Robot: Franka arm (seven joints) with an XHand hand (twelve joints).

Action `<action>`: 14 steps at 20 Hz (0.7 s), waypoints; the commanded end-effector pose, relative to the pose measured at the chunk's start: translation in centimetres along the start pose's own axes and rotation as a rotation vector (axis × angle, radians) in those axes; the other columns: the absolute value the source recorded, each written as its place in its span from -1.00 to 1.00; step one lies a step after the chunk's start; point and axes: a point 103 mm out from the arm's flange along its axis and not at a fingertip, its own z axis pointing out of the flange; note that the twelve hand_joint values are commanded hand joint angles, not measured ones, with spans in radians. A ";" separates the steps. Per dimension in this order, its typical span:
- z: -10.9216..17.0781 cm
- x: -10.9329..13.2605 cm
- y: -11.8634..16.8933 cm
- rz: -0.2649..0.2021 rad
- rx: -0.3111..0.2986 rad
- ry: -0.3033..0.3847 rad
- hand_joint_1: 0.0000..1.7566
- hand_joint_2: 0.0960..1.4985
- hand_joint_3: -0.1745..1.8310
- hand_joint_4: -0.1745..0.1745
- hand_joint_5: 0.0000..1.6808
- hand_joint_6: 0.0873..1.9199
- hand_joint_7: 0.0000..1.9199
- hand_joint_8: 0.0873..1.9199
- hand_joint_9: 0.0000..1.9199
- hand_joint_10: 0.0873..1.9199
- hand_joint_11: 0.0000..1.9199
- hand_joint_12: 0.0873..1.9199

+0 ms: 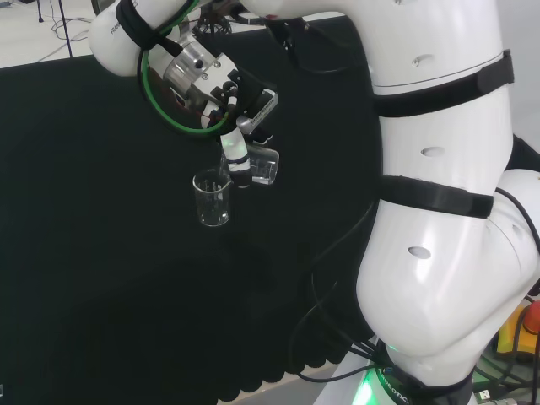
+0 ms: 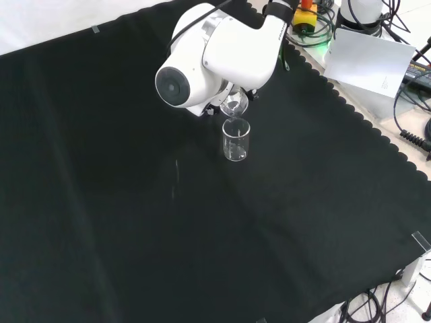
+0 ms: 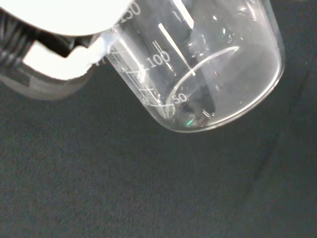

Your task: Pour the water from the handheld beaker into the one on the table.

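So I've got my black and white hand (image 1: 239,160) wrapped round a small clear glass beaker with printed white measuring marks (image 1: 263,165) — fingers (image 1: 235,152) curled onto its wall, pinching it up in the air over the black cloth on the table (image 1: 101,253). It's tipped well over on its side. In the head view its mouth points left, right at the rim of the second clear glass beaker (image 1: 212,198), which stands upright on the cloth just below and left of my fingers. From the front view the standing beaker (image 2: 236,139) sits directly under the tilted one (image 2: 234,105), with my big white arm link (image 2: 215,54) parked just above them. The wrist view shows the held beaker (image 3: 208,74) up close — slanted, with water lying in its lower side. How much is in the standing one, I can't tell.
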 end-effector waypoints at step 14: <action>-1.2 1.4 -0.6 0.073 0.098 -0.065 0.50 -0.42 0.13 -1.00 0.46 -0.14 0.34 -0.16 0.60 -0.21 0.37 -0.10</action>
